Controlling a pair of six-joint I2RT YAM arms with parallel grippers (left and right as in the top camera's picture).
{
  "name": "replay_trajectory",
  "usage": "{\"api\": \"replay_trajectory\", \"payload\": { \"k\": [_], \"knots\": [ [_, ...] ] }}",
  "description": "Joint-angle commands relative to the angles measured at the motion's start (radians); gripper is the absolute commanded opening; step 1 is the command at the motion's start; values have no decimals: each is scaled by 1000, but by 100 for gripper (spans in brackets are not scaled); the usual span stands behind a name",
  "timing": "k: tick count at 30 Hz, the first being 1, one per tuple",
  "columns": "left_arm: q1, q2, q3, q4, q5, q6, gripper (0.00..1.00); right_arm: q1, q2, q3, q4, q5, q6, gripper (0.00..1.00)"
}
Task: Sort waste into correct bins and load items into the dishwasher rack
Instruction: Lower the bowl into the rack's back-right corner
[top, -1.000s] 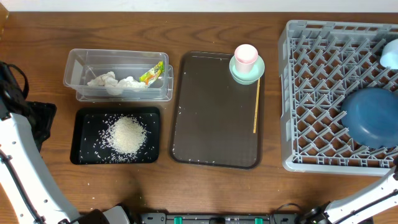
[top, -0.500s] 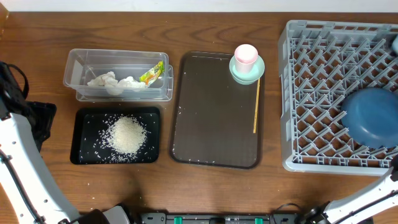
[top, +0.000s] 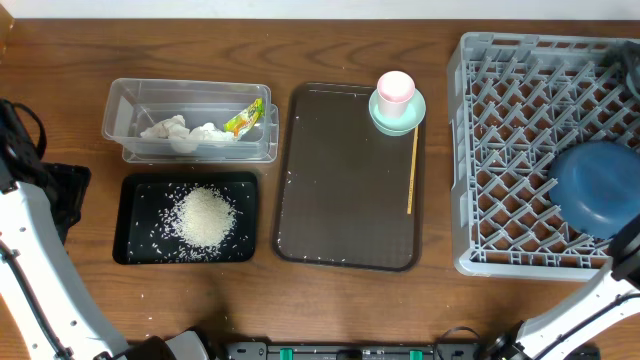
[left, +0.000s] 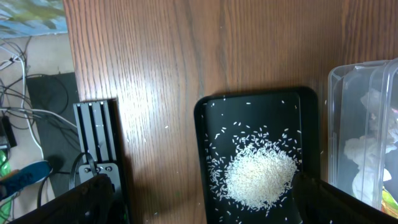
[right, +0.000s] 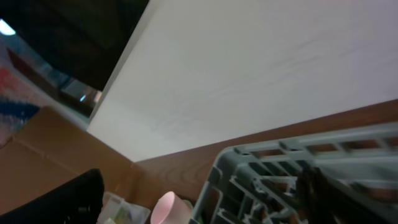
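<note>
Tableware sits at the 1 o'clock corner of the dark brown rectangular serving tray (top: 340, 200): one pink plastic cup (top: 395, 87) standing in one mint green round dish (top: 400, 121), one thin wooden stick (top: 412, 170) at their 6 o'clock, long axis 12 to 6. The square grey lattice rack (top: 466, 150), holding one large dark blue bowl (top: 595, 185), lies at 3 o'clock, so the right arm (top: 590, 305) looks nearer; the right gripper (right: 186, 194) is spread and empty, cup at 7 o'clock in its view. The left gripper (left: 211, 199), also agape, hangs left of the shallow black tray (top: 135, 215).
</note>
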Motion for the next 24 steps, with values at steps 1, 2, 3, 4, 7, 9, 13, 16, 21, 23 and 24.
{"api": "replay_trajectory", "payload": {
  "k": [1,2,3,4,7,9,13,16,21,23,24],
  "knots": [
    [4,2,2,-3,-8,-16,94,48,-66,18,2,60,-25,99],
    [4,2,2,-3,-8,-16,94,62,-79,18,2,68,-29,99],
    [4,2,2,-3,-8,-16,94,77,-95,18,1,78,-29,99],
    [4,2,2,-3,-8,-16,94,90,-110,18,1,90,-30,99],
    [4,2,2,-3,-8,-16,94,134,-175,18,-41,162,-61,99],
    [4,2,2,-3,-8,-16,94,169,-243,18,-191,265,-171,99],
    [4,2,2,-3,-8,-16,94,280,-420,34,-787,962,-583,99],
    [4,2,2,-3,-8,-16,94,414,-469,39,-879,1566,-842,99],
    [4,2,2,-3,-8,-16,94,499,-467,44,-814,1820,-1068,99],
    [4,2,2,-3,-8,-16,94,489,-464,44,-811,1788,-1068,97],
    [4,2,2,-3,-8,-16,94,483,-458,44,-810,1784,-1067,95]
  ]
}}
